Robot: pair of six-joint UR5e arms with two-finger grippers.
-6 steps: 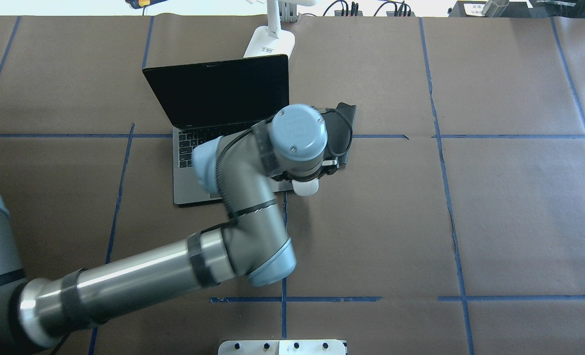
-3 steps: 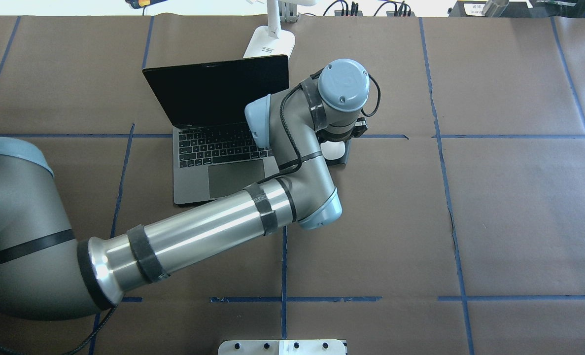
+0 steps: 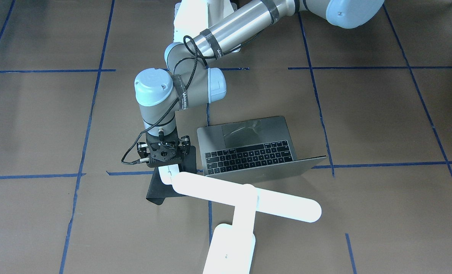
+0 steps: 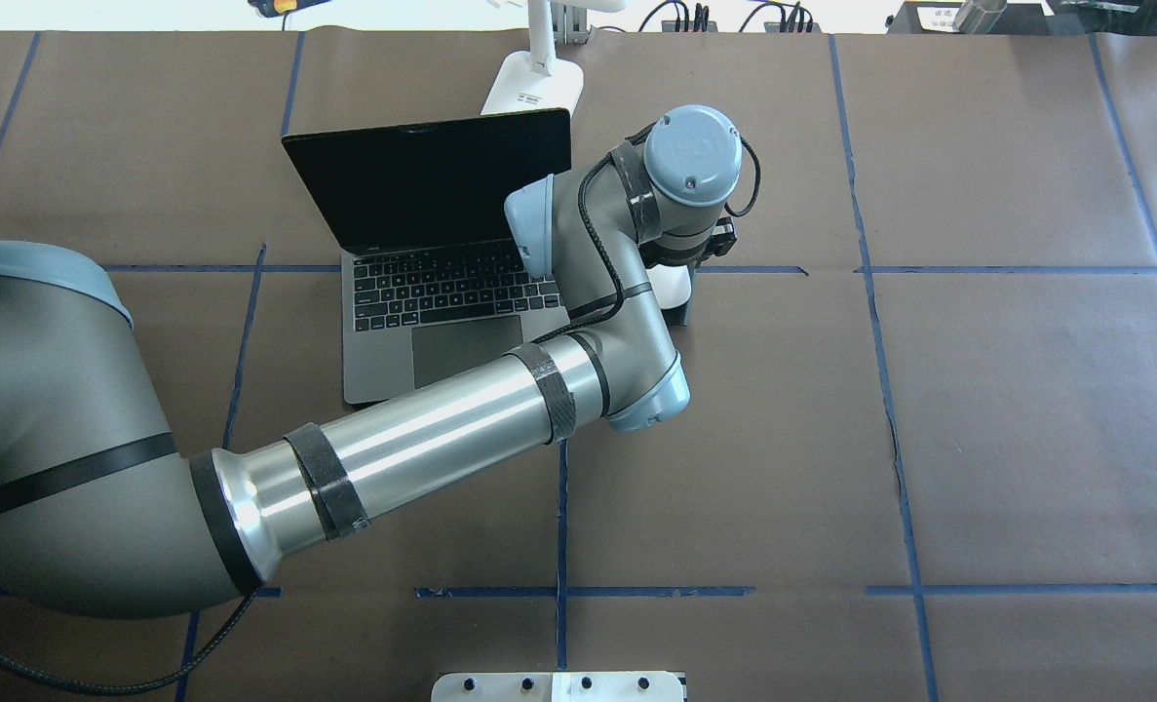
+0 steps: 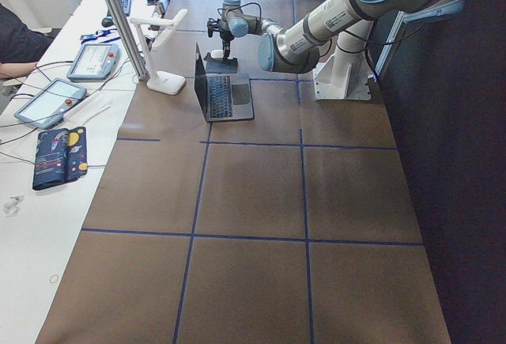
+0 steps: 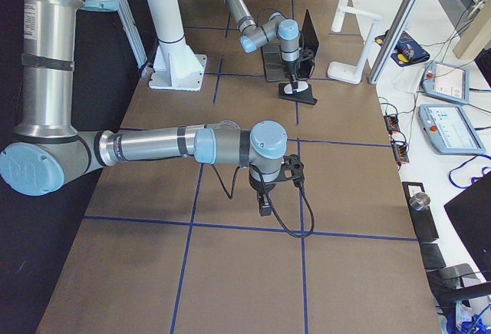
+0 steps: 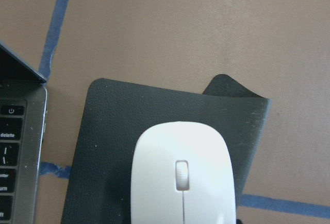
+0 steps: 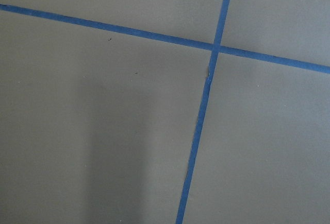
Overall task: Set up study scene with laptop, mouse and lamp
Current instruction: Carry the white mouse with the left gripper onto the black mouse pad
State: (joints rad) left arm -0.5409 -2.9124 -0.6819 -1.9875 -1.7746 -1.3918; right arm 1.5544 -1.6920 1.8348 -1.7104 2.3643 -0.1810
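Observation:
The open grey laptop [image 4: 432,322] sits left of centre, screen facing the robot. The white lamp [image 3: 248,198] stands behind it, its bar head over the laptop's back edge. My left gripper [image 3: 167,166] points straight down just right of the laptop and is opening around the white mouse [image 7: 180,172]. It is releasing the mouse on or just above the flat black mat [image 7: 113,131]; the mouse also shows under the wrist in the overhead view [image 4: 675,289]. My right gripper [image 6: 265,203] hangs well above bare table far to the right. I cannot tell whether it is open.
The mat's far corner [image 7: 232,87] curls up. A white pedestal [image 4: 559,685] with bolt holes stands at the table's near edge. Control tablets [image 5: 47,99] lie on a side bench past the lamp. Blue tape lines cross the brown table [image 4: 978,409].
My left arm has carried the mouse from the laptop's front right corner away from the robot, to the black mat beside the laptop. Laptop and lamp have not moved.

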